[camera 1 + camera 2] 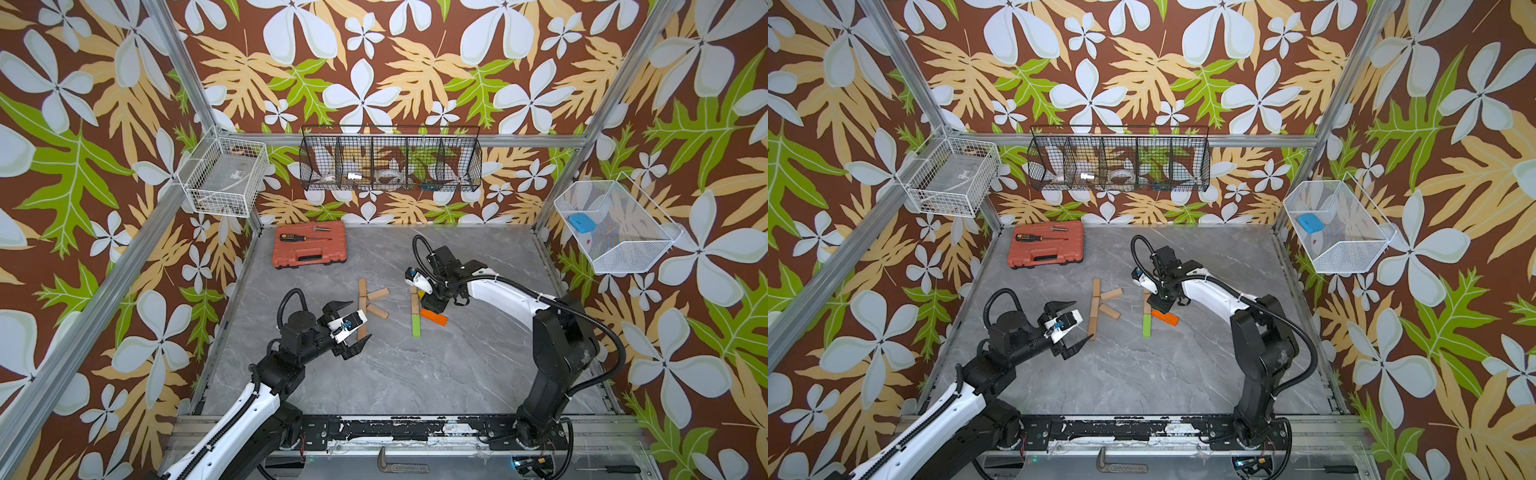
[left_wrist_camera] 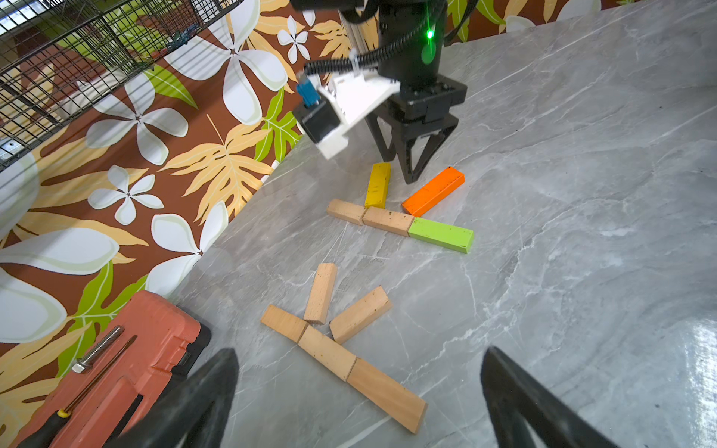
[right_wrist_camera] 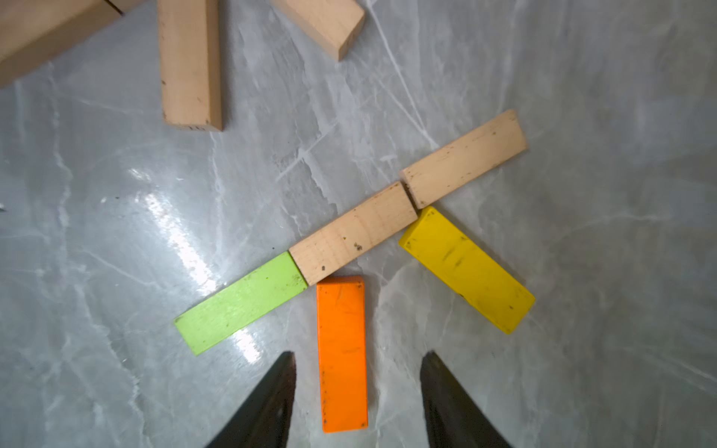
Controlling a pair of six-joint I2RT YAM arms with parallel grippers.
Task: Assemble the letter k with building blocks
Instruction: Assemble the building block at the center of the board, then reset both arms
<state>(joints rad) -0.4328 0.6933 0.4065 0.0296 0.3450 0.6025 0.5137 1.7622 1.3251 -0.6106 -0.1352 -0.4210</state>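
Two groups of building blocks lie flat on the grey table. The left group is plain wood: a three-block stem (image 1: 363, 307) with two slanted blocks (image 1: 377, 294) beside it. The right group has two wood blocks (image 3: 353, 238) and a green block (image 3: 240, 302) in one line, with a yellow block (image 3: 467, 269) and an orange block (image 3: 342, 353) slanting off it. My right gripper (image 3: 359, 357) hangs open over the orange block's outer end, one finger on each side with a gap to the block. My left gripper (image 1: 360, 320) is wide open and empty well above the plain stem's near end (image 2: 384, 391).
A red-orange tool case (image 1: 309, 245) with a screwdriver and a bolt on it sits at the back left of the table. A black wire basket (image 1: 390, 160) and two white wire baskets (image 1: 226, 176) (image 1: 615, 226) hang on the walls.
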